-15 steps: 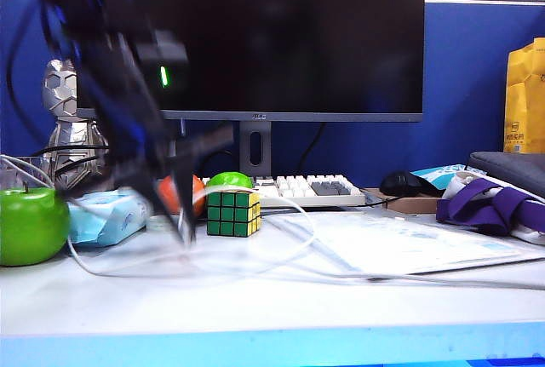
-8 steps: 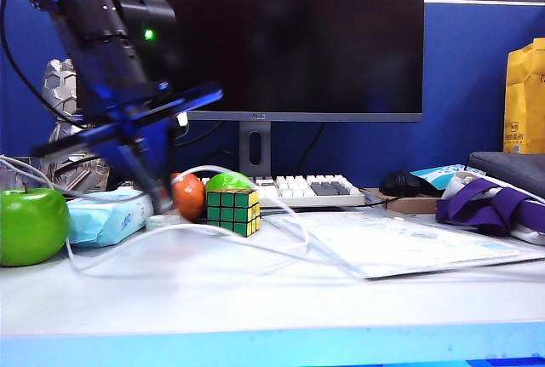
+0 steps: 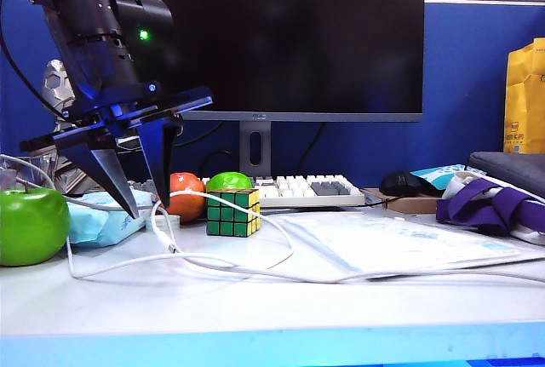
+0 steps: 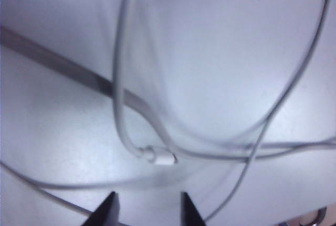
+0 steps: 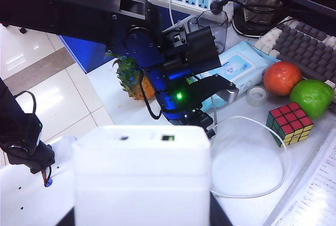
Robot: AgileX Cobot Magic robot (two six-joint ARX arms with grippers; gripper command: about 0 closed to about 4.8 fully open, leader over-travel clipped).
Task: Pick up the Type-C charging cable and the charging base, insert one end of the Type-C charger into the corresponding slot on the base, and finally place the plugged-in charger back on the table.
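Observation:
The Type-C charging cable (image 3: 288, 250) lies in loose white loops on the table (image 3: 255, 312). Its small white plug (image 4: 161, 157) rests flat on the table just ahead of my left gripper (image 4: 148, 194). That gripper (image 3: 146, 208) hangs point-down above the cable near the cube, open, with nothing between its fingers. The charging base (image 5: 142, 176), a white block, fills the foreground of the right wrist view. My right gripper (image 5: 142, 218) is shut on it and holds it in the air. The right gripper is out of the exterior view.
A Rubik's cube (image 3: 232, 211), an orange (image 3: 185, 197), a green fruit (image 3: 230, 181) and a pale blue tissue pack (image 3: 106, 218) crowd the left gripper. A green apple (image 3: 32, 225) stands far left. Behind are keyboard (image 3: 302, 188) and monitor (image 3: 281, 35); papers (image 3: 392, 243) lie right.
My left gripper has opened and let go of the cable. The raised loop has dropped onto the table. The wrist has rolled and the fingers now point down.

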